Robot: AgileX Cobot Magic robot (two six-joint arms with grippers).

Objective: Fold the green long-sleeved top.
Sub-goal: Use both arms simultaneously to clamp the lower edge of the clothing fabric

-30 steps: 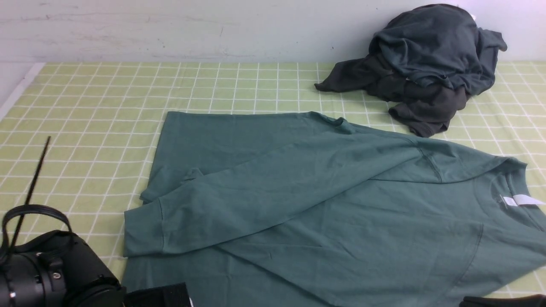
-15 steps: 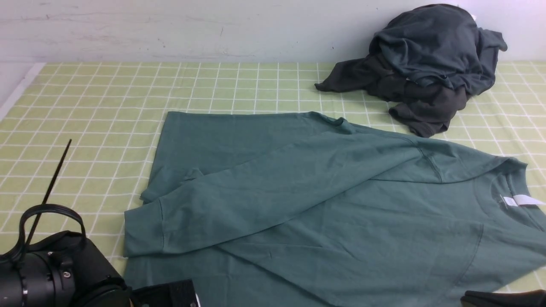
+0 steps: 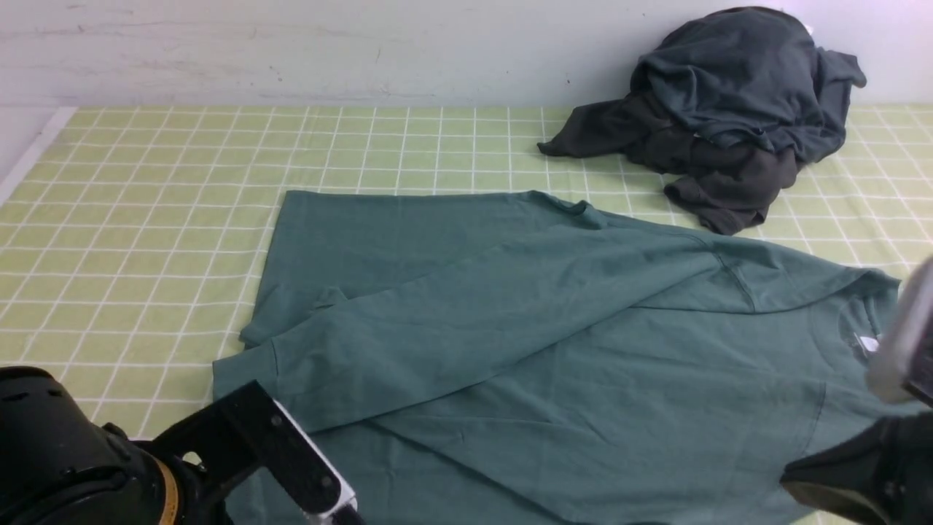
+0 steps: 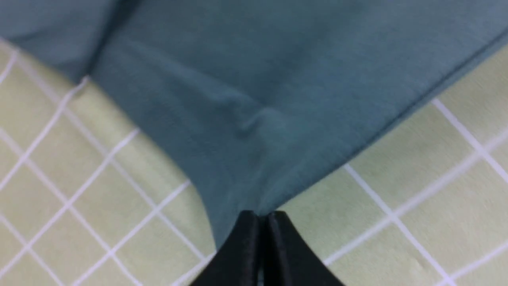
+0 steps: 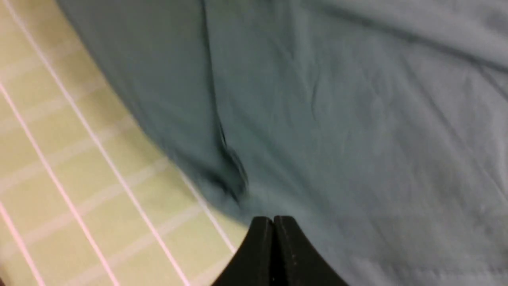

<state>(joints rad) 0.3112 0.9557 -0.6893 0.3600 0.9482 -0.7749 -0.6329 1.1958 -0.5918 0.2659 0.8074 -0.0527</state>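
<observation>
From the front, the green long-sleeved top (image 3: 547,350) lies spread on the checked worktop (image 3: 146,182), from the middle out to my right, with one sleeve laid slantwise across its body. A dark clothes heap (image 3: 729,109) sits at the far right by the wall, apart from the top. My left arm (image 3: 73,459) is at the near left corner of the top and my right arm (image 3: 875,467) is at its near right.

From my left wrist, my left fingers (image 4: 254,222) are pressed together, pinching a corner of the top, and the cloth draws in to them.

From my right wrist, my right fingers (image 5: 266,226) are closed and empty, well above the top's edge, where the cloth puckers.
</observation>
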